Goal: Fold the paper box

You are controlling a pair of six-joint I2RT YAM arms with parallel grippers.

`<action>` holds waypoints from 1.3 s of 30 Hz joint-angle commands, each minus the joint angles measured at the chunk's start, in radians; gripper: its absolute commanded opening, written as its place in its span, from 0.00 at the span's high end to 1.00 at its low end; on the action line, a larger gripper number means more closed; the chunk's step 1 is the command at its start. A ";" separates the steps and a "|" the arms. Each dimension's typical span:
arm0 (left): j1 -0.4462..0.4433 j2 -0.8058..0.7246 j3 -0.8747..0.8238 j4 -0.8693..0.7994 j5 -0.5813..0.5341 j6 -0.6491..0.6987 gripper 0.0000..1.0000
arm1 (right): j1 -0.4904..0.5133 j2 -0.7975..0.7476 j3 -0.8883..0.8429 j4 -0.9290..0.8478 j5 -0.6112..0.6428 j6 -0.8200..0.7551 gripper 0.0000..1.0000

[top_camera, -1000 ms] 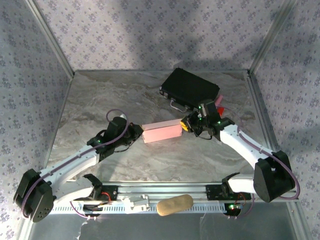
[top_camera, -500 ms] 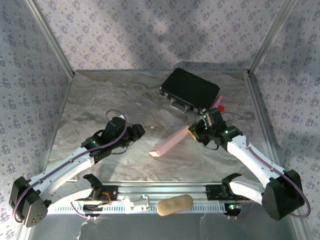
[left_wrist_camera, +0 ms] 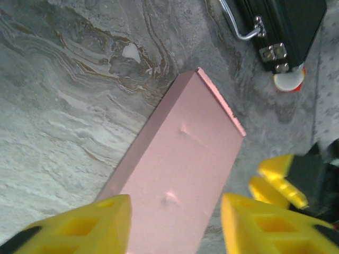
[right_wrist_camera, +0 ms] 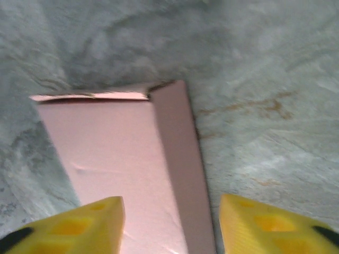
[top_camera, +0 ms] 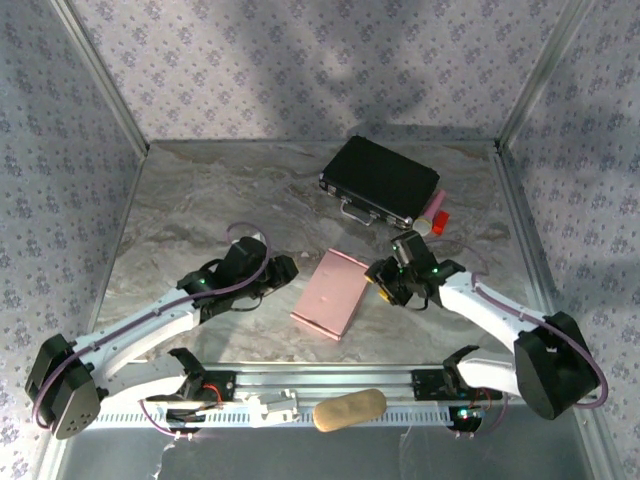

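Top external view: my left gripper point(top_camera: 284, 270) hangs released; the slim pale pink cardboard box point(top_camera: 333, 293) lies flat, near centre, between my 2 grippers; my right gripper point(top_camera: 377, 274) is released. Light, dentable: I'd pinch its long edges.

So you've got one paper box point(top_camera: 332, 294), one black case point(top_camera: 380, 178), one small red block, one pink tube, and one tan oblong pad point(top_camera: 350, 409). One surface point(top_camera: 200, 200) under all but the pad. Two hands: left hand point(top_camera: 284, 269), right hand point(top_camera: 378, 274).
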 commanded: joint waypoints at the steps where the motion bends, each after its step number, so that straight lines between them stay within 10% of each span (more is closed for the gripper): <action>1: 0.073 -0.020 0.035 -0.047 0.030 0.127 0.29 | -0.004 -0.043 0.164 -0.160 0.176 -0.267 0.01; 2: 0.115 -0.021 0.040 -0.051 0.058 0.168 0.01 | -0.008 -0.048 0.209 -0.238 0.260 -0.316 0.01; 8: 0.343 -0.051 0.137 -0.171 0.059 0.377 0.00 | -0.006 -0.136 0.355 -0.514 0.719 -0.509 0.01; 15: 0.468 -0.109 0.174 -0.262 -0.331 0.431 0.00 | -0.042 -0.320 0.256 -0.384 0.990 -0.573 0.01; 21: 0.479 -0.190 -0.065 0.092 -0.479 0.861 0.00 | -0.209 -0.488 -0.167 0.356 0.750 -1.061 0.01; 30: 0.570 -0.125 -0.308 0.542 -0.363 1.026 0.00 | -0.354 -0.363 -0.359 0.631 0.630 -1.093 0.01; 39: 0.672 0.250 -0.270 0.794 -0.300 1.132 0.00 | -0.439 -0.128 -0.427 0.947 0.582 -1.160 0.01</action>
